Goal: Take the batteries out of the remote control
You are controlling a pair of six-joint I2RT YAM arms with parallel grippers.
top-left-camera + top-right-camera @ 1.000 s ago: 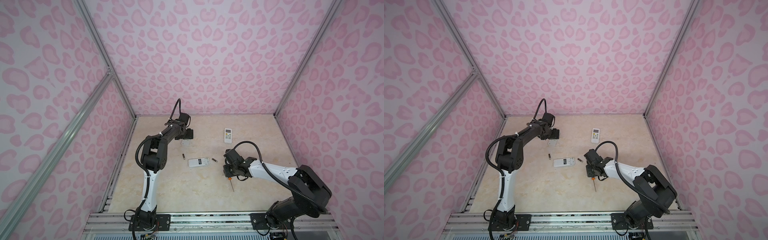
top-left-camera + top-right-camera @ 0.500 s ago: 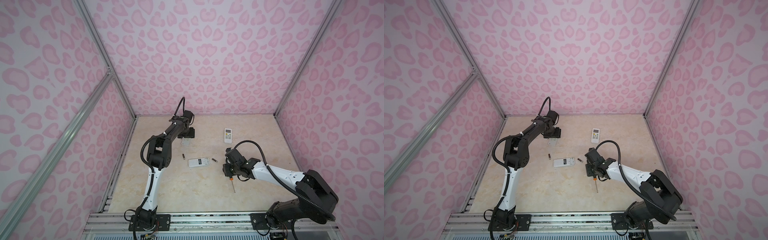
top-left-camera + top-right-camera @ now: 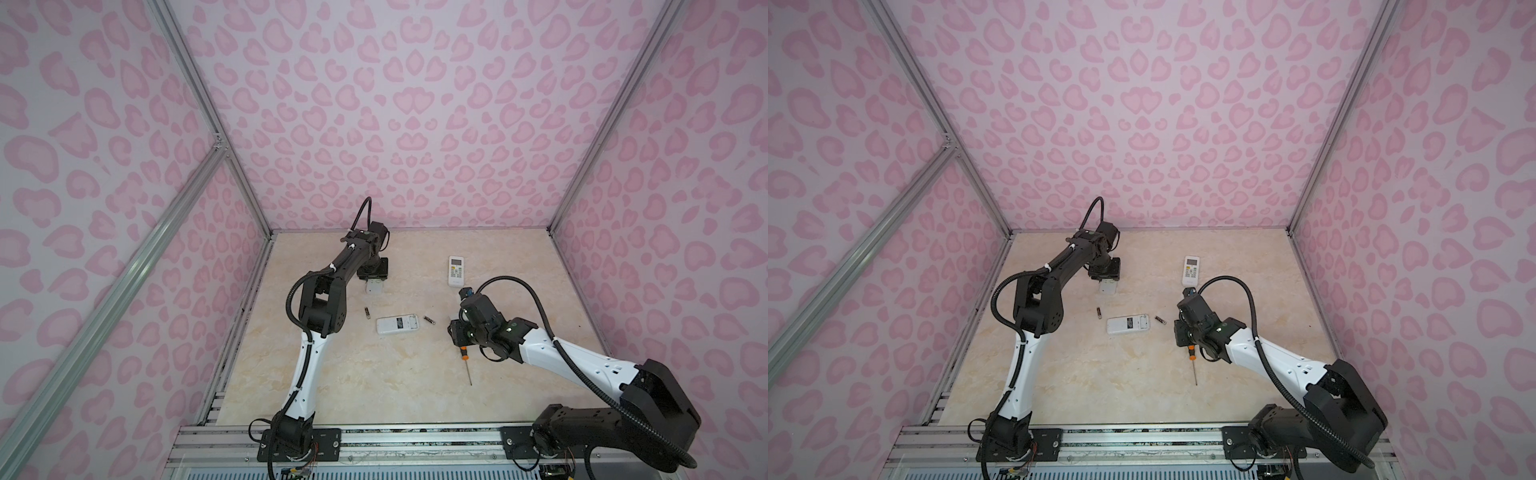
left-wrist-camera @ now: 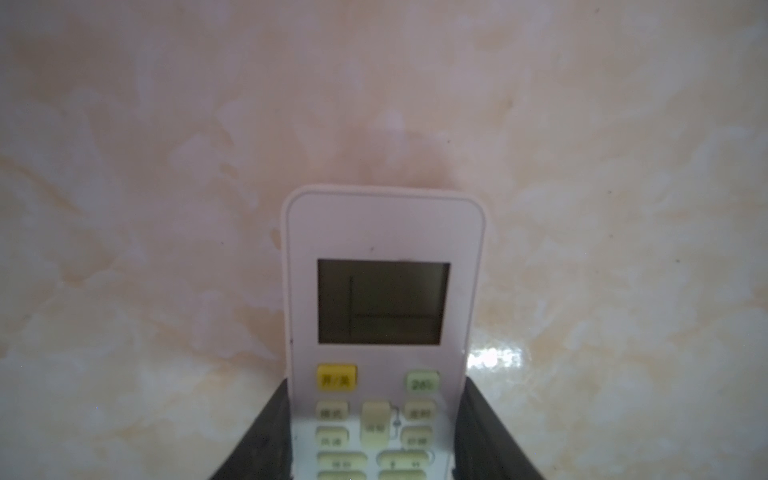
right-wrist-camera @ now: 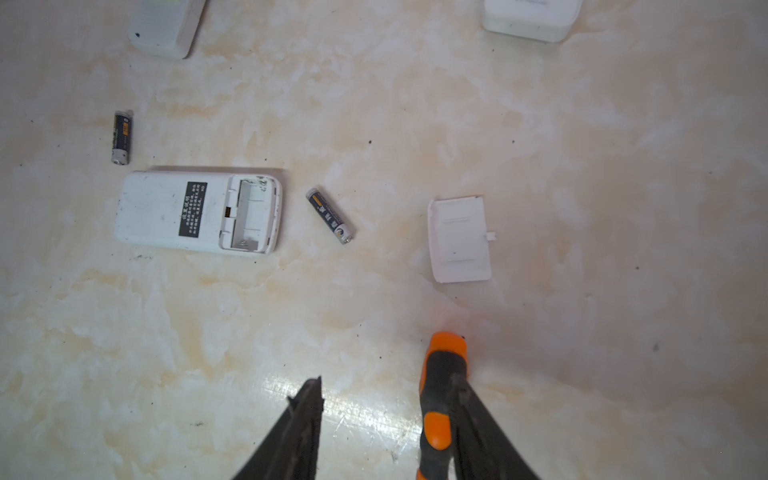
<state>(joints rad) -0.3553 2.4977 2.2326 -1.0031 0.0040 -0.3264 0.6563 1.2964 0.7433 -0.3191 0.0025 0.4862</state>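
A white remote control [image 4: 384, 232] lies face up at the back left, with my left gripper [image 4: 376, 386] shut on its sides; both top views show that gripper [image 3: 373, 272] over it. A second remote [image 5: 199, 212] lies back up mid-table, its battery bay empty. Two black batteries lie loose beside it, one on its left [image 5: 121, 137] and one on its right [image 5: 330, 215]. My right gripper [image 5: 390, 390] hangs open over the table, right of that remote in both top views [image 3: 1181, 334].
An orange-and-black screwdriver [image 5: 440, 395] lies on the table below my right gripper. A white battery cover [image 5: 459, 240] lies just ahead of it. A third remote [image 3: 456, 271] rests face up at the back right. Pink walls enclose the table.
My left arm has barely moved and its jaws have closed in on the remote. The right gripper has stayed over the screwdriver handle.
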